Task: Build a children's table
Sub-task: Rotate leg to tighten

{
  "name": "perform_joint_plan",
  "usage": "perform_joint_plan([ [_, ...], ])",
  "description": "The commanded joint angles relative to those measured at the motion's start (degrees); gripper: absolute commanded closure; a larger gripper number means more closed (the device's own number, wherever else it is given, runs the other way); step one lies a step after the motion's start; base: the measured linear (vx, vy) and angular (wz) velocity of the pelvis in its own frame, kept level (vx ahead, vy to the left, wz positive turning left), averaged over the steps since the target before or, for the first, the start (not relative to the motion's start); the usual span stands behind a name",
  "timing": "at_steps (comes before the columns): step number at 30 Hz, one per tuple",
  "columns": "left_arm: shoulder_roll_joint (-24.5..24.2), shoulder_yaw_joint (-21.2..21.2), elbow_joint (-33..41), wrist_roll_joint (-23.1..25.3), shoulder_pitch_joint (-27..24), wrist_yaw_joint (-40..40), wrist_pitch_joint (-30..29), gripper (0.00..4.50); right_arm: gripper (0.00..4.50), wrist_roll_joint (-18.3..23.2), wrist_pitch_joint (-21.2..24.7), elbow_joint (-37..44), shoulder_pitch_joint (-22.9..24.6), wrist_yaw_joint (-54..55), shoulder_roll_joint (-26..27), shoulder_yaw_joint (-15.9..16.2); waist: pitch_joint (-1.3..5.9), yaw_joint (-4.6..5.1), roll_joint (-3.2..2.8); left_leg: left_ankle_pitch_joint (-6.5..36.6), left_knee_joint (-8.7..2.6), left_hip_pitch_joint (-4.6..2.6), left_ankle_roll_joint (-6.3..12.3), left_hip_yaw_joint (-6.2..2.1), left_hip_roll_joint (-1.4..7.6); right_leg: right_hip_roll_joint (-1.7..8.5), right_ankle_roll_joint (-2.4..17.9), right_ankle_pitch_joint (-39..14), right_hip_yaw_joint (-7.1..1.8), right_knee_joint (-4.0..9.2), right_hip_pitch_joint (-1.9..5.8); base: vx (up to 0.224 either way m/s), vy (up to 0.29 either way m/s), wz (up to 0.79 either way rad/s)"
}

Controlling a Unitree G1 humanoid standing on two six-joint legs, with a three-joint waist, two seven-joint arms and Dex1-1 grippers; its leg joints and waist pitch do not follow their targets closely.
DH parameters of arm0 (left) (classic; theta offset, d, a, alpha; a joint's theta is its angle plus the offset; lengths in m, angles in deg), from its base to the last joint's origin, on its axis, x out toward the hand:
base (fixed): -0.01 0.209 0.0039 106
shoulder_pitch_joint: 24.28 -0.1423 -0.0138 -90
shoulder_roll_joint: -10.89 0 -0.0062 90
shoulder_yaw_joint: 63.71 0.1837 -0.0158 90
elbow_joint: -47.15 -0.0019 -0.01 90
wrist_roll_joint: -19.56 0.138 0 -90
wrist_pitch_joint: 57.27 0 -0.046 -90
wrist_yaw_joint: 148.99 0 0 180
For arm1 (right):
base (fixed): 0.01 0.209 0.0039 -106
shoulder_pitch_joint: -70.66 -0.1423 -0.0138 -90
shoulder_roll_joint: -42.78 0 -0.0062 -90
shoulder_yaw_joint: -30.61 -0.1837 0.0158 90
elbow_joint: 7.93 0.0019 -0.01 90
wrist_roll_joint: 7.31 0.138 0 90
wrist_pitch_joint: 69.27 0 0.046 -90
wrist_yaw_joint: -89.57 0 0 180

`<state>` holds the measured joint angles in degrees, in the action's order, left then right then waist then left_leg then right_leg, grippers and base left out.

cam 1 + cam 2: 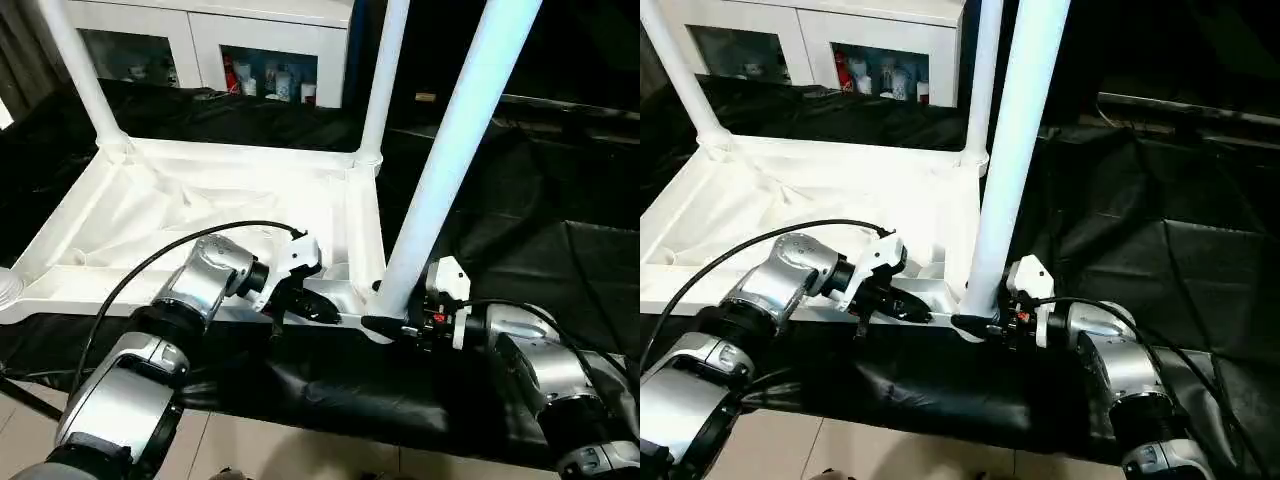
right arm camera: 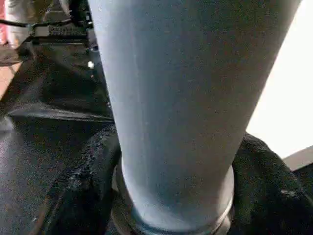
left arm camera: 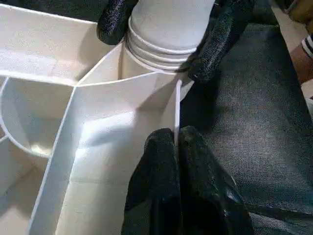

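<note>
White plastic rectangular table top (image 1: 200,215) lies ribbed underside up on the black-draped desk (image 1: 520,250), in front of a white glass-door cabinet (image 1: 210,40). Three long white tapered tube legs stand upright in its round corner sockets – two at the far corners (image 1: 85,85) (image 1: 383,80), one at the near corner (image 1: 455,150) by the robot's right arm. Right hand (image 1: 975,325) sits at the base of that near leg, black fingers (image 3: 217,41) on either side of it, grasping it just above the socket. Left hand (image 3: 176,147) is clenched on the top's thin near edge wall, just beside that corner.
</note>
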<state>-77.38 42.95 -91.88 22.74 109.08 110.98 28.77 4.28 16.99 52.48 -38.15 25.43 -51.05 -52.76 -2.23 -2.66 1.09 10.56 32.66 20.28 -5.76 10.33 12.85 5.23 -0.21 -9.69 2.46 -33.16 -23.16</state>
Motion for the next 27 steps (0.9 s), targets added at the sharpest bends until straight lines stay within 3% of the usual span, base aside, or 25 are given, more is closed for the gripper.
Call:
perform_joint_plan([
  [1,2.91,-0.64,-2.45,0.5,0.81,-6.92,0.64,4.5,1.75,-1.68,-0.65,-2.36,0.28,5.7,1.84,-0.36,3.17,0.08,0.2,12.44,-3.53,-0.09,5.19,0.73,0.08,1.69,15.95,-7.84,-1.14,2.95,2.98,0.0,0.0,0.0],
  [3,5.14,-2.29,-5.7,1.53,2.45,-16.87,1.8,4.5,1.76,-3.78,0.02,-6.36,-1.26,15.48,4.16,-2.04,2.89,0.34,0.22,14.41,-3.67,-0.28,3.85,0.72,-0.03,1.73,14.71,-12.4,-1.19,3.47,2.52,0.0,0.0,0.0],
  [4,6.18,-2.7,-6.99,2.12,3.12,-21.13,1.69,4.5,1.76,-4.95,0.02,-8.34,-2.23,20.13,5.15,-2.62,2.96,0.52,0.31,15.85,-3.71,-0.48,2.56,0.59,-0.21,1.78,13.64,-16.12,-1.14,3.71,2.51,0.0,0.0,0.0],
  [5,7.45,-3.08,-8.02,2.55,3.71,-25.46,1.13,4.5,1.77,-5.2,0.42,-9.93,-3.12,24.35,6.41,-3.54,2.95,0.79,0.3,15.89,-3.82,-0.24,1.93,0.5,-0.35,1.69,12.23,-18.22,-1.1,3.96,2.66,0.0,0.0,0.0],
  [6,8.85,-3.49,-8.85,2.75,4.22,-29.21,0.28,4.5,1.77,-5.35,0.86,-11.56,-4.14,28.81,7.75,-4.55,2.89,0.93,-0.02,16.59,-3.86,-0.37,1.79,0.47,-0.31,1.69,11.58,-19.29,-1.17,4.2,2.4,0.0,0.0,0.0],
  [8,10.48,-4.02,-9.66,2.83,4.76,-33.3,-0.51,4.5,1.78,-5.35,1.6,-13.28,-5.34,33.83,9.25,-5.71,3.04,1.26,0.11,16.47,-3.83,-0.21,1.35,0.39,-0.4,1.58,10.99,-19.3,-1.13,4.17,2.46,0.0,0.0,0.0],
  [11,14.82,-3.97,-11.07,3.41,5.73,-39.88,-1.02,4.5,1.78,-5.73,3.69,-16.37,-8.5,45.06,13.51,-7.49,3.16,1.34,-0.15,15.47,-3.76,-0.14,1.74,0.45,-0.5,1.49,10.97,-17.27,-1.18,4.16,2.46,0.0,0.0,0.0],
  [18,17.04,-2.26,-12.63,4.34,6.26,-37.63,1.04,4.5,1.78,-9.92,-0.84,-18.01,-10.42,45.88,16.54,-4.04,3.28,1.19,0.02,14.21,-3.72,0.22,3.32,0.43,-0.57,1.61,10.77,-15.5,-1.05,4.15,2.64,0.0,0.0,0.0],
  [21,15.47,-1.15,-12.56,4.84,5.73,-33.82,1.26,4.5,1.08,-9.25,-1.88,-17.63,-9.97,43.06,16.03,-3.84,3.21,1.21,-0.08,14.85,-3.76,0.09,3.65,0.48,-0.52,1.6,11.09,-16.0,-1.1,4.2,2.53,0.0,0.0,0.0],
  [22,14.91,-0.74,-12.36,4.98,5.47,-32.48,1.23,4.5,1.03,-9.18,-1.88,-17.37,-9.81,42.17,15.65,-3.67,3.26,1.07,0.39,14.61,-3.78,0.27,3.95,0.41,-0.54,1.71,10.95,-16.44,-1.05,4.07,2.7,0.0,0.0,0.0],
  [27,11.46,0.15,-10.4,5.02,4.57,-25.07,-0.1,4.5,0.82,-9.03,-3.26,-14.48,-8.22,34.06,10.77,-2.31,3.24,0.97,0.68,13.0,-3.67,0.22,4.99,0.56,-0.32,1.75,11.86,-14.06,-1.12,3.93,2.76,0.0,0.0,0.0],
])
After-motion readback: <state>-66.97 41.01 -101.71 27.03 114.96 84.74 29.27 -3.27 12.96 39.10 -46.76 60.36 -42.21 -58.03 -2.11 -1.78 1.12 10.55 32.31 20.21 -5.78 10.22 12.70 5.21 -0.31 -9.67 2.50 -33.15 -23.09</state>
